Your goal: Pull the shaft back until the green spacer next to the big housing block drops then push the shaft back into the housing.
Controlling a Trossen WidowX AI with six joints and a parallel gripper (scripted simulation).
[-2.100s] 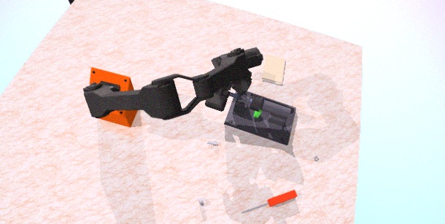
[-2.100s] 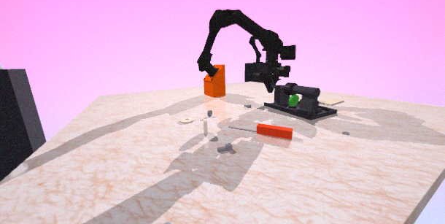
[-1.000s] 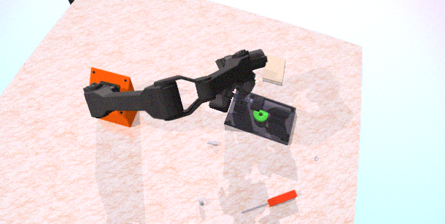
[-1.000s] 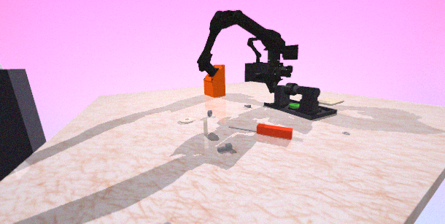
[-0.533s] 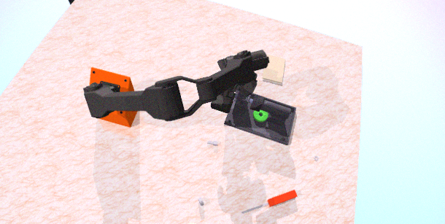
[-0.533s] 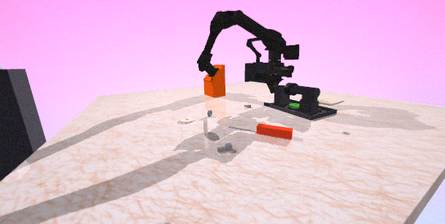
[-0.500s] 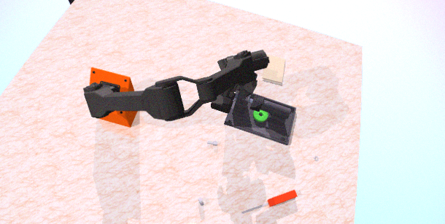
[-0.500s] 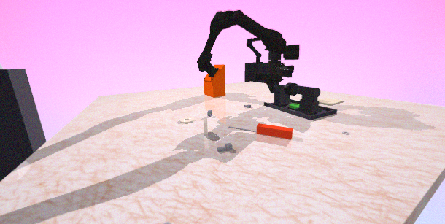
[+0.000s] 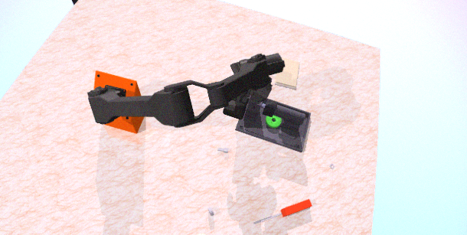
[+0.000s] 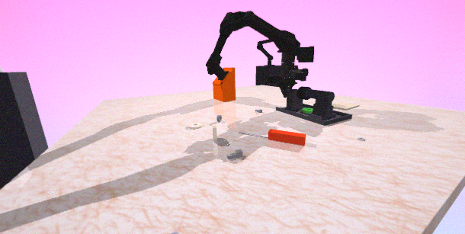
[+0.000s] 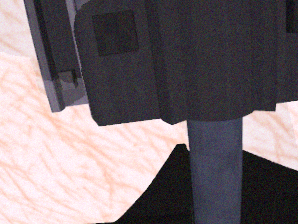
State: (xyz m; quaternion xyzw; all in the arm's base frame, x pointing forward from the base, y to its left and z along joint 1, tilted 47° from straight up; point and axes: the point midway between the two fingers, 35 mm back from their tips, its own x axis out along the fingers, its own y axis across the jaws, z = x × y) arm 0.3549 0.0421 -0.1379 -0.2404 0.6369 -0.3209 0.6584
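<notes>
My gripper (image 10: pixel 284 94) (image 11: pixel 196 151) is shut on the blue-grey shaft (image 11: pixel 215 165), beside the left end of the dark fixture. In the wrist view the shaft runs into a dark block (image 11: pixel 210 65); its inner end is hidden. The green spacer (image 9: pixel 274 125) (image 10: pixel 307 110) lies flat and loose on the fixture's base plate (image 9: pixel 258 135) (image 10: pixel 343 117), below the shaft line and between the two uprights. The big housing block (image 10: pixel 323 106) stands toward the right end. Dark cylindrical parts (image 10: pixel 313 94) sit above the spacer; single spacers among them cannot be told apart.
A beige slab (image 9: pixel 292 72) (image 10: pixel 346 106) lies behind the fixture. A red-handled screwdriver (image 9: pixel 296 207) (image 10: pixel 287 137), several small grey bolts, a nut (image 9: pixel 331 166) (image 10: pixel 361 139) and a pale ring (image 10: pixel 195 126) lie about the table. The orange arm base (image 9: pixel 122 123) (image 10: pixel 225 93) stands left.
</notes>
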